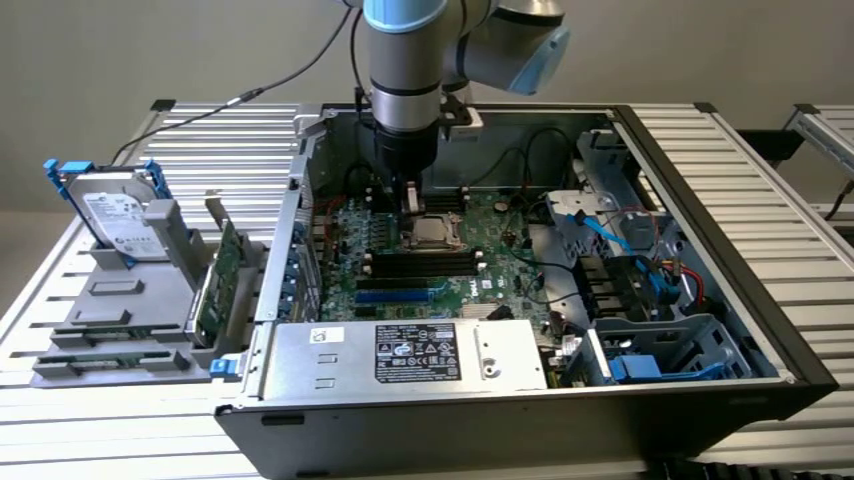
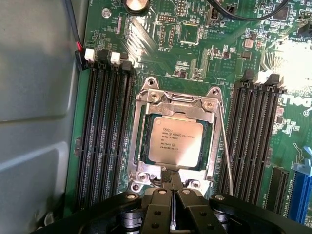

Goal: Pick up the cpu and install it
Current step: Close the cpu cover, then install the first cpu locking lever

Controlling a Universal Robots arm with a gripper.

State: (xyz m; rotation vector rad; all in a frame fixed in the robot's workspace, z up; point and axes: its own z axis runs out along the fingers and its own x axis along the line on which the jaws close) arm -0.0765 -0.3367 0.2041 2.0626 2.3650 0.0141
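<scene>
The claw (image 2: pixel 171 181), pinched together and empty, hangs at about ten o'clock from the cpu (image 2: pixel 175 140) in the exterior view; the cpu seemingly lies seated in its socket (image 2: pixel 146 105).

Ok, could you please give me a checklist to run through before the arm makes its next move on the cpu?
1. The cpu lies flat in its socket, square to the metal frame around it: ok.
2. The cpu's printed side faces up: ok.
3. The end effector is shut with nothing between its fingers: ok.
4. The end effector is off the cpu's top, with its tips at the frame's edge beside the chip: ok. Whether the tips touch the frame: cannot tell.
5. The socket lever along the frame's side is latched: cannot tell.
</scene>
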